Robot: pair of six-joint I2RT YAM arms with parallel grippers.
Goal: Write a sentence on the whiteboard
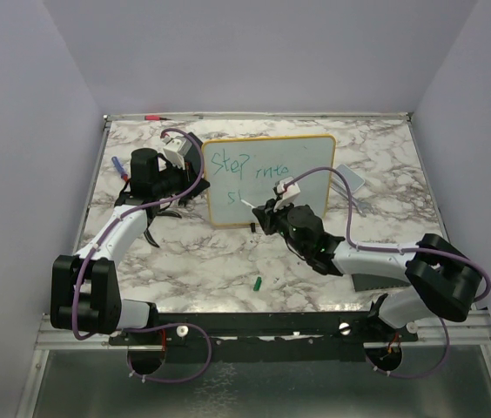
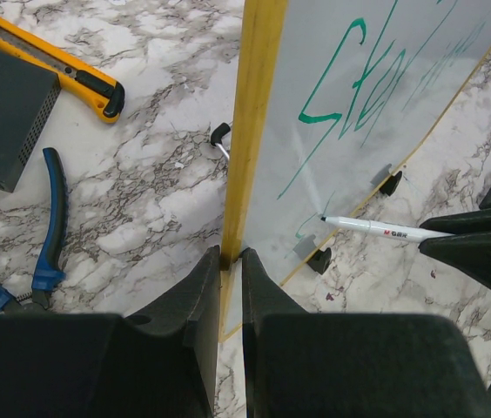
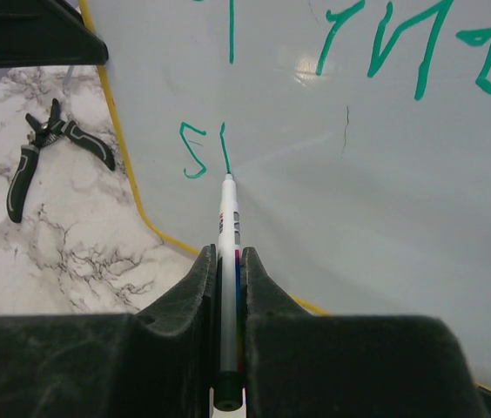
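Note:
The whiteboard (image 1: 306,170) with a yellow-orange frame stands upright on the marble table. Green writing (image 1: 250,163) on it reads "Step into" with "S" and one stroke below (image 3: 204,150). My left gripper (image 2: 230,259) is shut on the board's left frame edge (image 2: 250,131). My right gripper (image 3: 227,252) is shut on a white marker (image 3: 229,226). The marker tip touches the board at the bottom of the second stroke. The marker also shows in the left wrist view (image 2: 376,228).
A green marker cap (image 1: 257,283) lies on the table near the front. Pliers (image 3: 41,152) lie left of the board. A yellow utility knife (image 2: 54,65), blue-handled pliers (image 2: 50,226) and a black pad (image 2: 6,109) lie left. A pale object (image 1: 350,178) sits right.

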